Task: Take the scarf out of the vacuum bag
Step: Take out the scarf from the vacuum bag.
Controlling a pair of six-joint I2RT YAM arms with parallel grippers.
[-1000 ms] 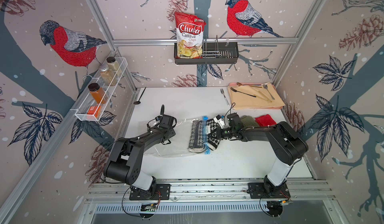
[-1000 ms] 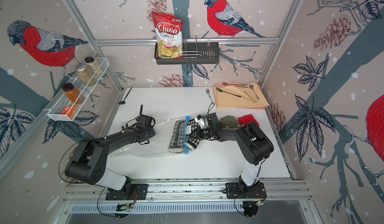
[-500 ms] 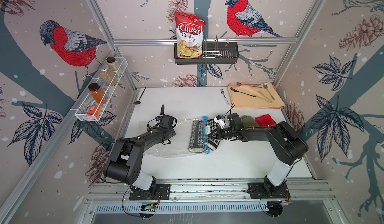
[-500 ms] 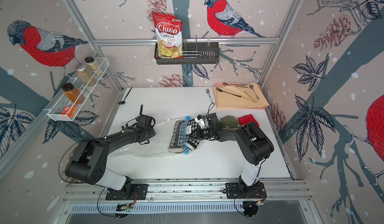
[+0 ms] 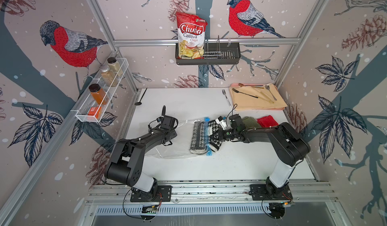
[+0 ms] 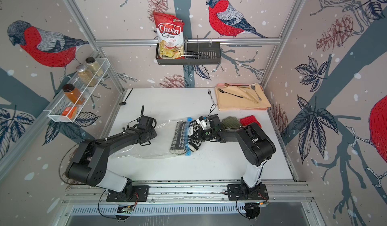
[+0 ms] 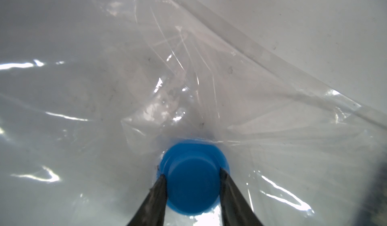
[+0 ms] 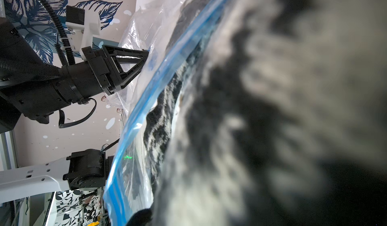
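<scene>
Extraction is the step in hand, as I judge it. My right claw (image 5: 219,135) is pinched narrow on the free end of the scarf (image 5: 215,130), just right of centre in both top views. My left claw (image 7: 193,173) is clamped around the round blue valve (image 7: 193,178) of the vacuum bag (image 5: 178,139), a finger pressed to each side of it low in the left wrist view.

The scarf lies across the bag's mouth. Its left part is inside the clear plastic, left of the light-blue zip strip (image 5: 207,140). Its right part is already out on the white table (image 5: 230,168), reaching up to my right claw. In the right wrist view the knit fills the right of the frame, too close and blurred to show my fingers.

My next move, I think, is a low, steady pull toward the right of the frame while my left claw pins the bag. The ribbed end inside may drag on the strip and bring the bag along. The olive knit piece (image 5: 250,122) and red knit piece (image 5: 268,121) lie just beyond my right wrist, so I should steer clear of them.
</scene>
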